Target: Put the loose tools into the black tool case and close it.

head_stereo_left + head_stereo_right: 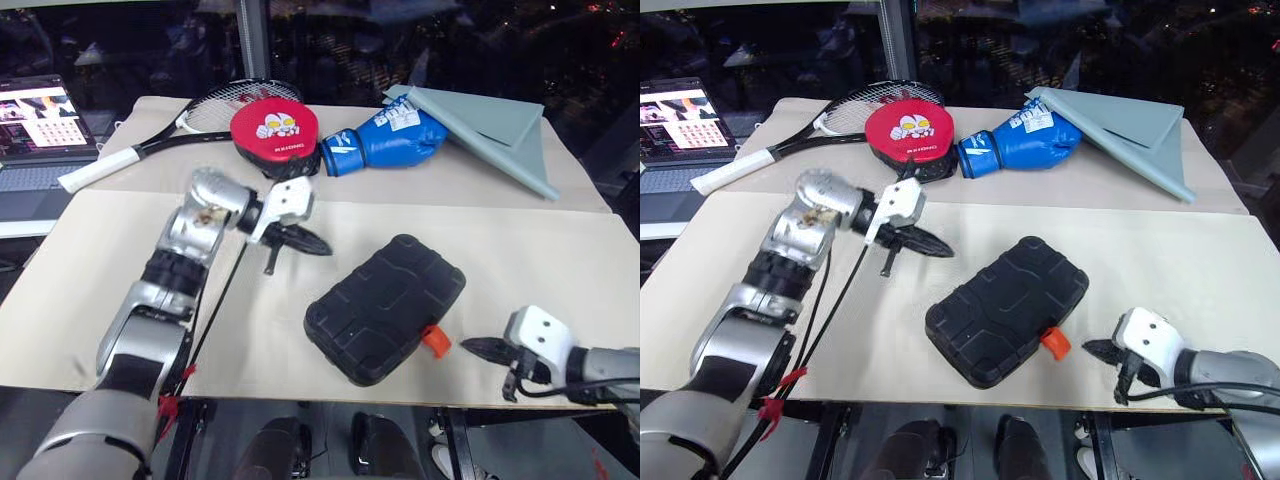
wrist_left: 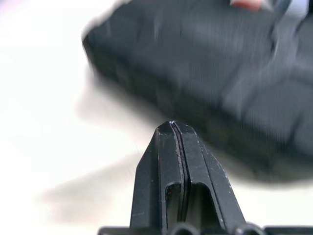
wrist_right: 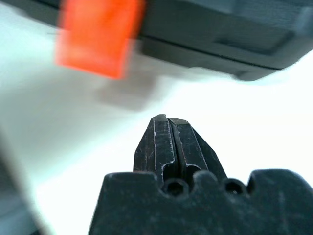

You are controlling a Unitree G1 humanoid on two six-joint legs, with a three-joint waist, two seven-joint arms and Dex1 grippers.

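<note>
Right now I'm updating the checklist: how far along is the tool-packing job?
Nearly finished. The black tool case lies closed on the table, with no loose tools visible outside it. Both the left gripper and right gripper are shut, holding nothing. Its orange latch sticks out, perhaps unfastened.

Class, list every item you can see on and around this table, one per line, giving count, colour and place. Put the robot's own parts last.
tool case: one, black, closed, front centre of table
latch: one, orange, on the case's near edge
punch pad: one, red, round, far side of table
boxing glove: one, blue, right of the pad
racket: one, black and white, far left
folded sheet: one, grey-green, far right
laptop: one, open, left of table
table: one, beige
left gripper: one, black fingers shut, above the table left of the case
right gripper: one, black fingers shut, beside the latch
</note>
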